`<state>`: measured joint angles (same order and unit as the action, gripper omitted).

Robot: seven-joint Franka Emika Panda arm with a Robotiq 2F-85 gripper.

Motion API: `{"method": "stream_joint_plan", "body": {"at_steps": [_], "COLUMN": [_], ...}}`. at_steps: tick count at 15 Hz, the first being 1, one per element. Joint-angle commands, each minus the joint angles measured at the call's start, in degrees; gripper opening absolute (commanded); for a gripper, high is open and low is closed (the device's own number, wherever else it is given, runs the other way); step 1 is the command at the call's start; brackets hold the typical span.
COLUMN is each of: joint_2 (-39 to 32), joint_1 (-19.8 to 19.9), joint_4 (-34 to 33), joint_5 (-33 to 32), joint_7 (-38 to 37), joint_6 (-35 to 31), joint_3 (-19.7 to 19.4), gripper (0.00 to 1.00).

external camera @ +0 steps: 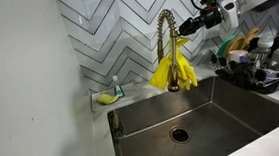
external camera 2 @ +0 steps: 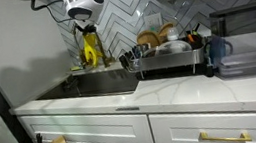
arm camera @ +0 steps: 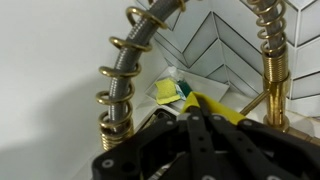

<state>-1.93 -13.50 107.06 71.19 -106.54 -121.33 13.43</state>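
While your gripper [external camera: 187,26] sits up at the top of the arch, inventory big to small: one white countertop [external camera 2: 181,92], one steel sink [external camera: 143,123] set into it, drain in the middle of the basin. One dish rack [external camera 2: 167,62] stands just beside the sink on the counter, loaded with dishes; too stacked to count. One brass spring-coil faucet [external camera: 164,31] rises behind the basin against the chevron tile wall [external camera: 116,30]; the wrist view shows two coiled runs of it, one curved [arm camera: 120,80] and one straight. The yellow gloves [external camera: 174,73] hang from the gripper's fingers beside the faucet neck above the sink, looks like two, but I can't separate them cleanly. One yellow sponge [external camera: 105,98] lies in the back corner of the sink ledge, well apart from the gloves; it also shows past the coil in the wrist view [arm camera: 165,90]. The gripper is right at the faucet arch, above the gloves, with a yellow fold between the fingers [arm camera: 190,125]. The fingers are pinched shut; the wrist view shows only dark linkage bunched together, and any contact with the coil is hidden.
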Motion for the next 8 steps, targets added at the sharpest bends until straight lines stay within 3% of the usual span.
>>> {"method": "stream_joint_plan", "body": {"at_steps": [1, 8], "joint_2": [-1.9, -7.7], "joint_1": [-0.1, -0.6], "joint_4": [-1.7, -5.6], "joint_5": [1.0, 8.5], "joint_7": [3.0, 15.7], "joint_6": [2.0, 8.4], "joint_3": [0.0, 0.9], "gripper": [0.00, 0.00]}}
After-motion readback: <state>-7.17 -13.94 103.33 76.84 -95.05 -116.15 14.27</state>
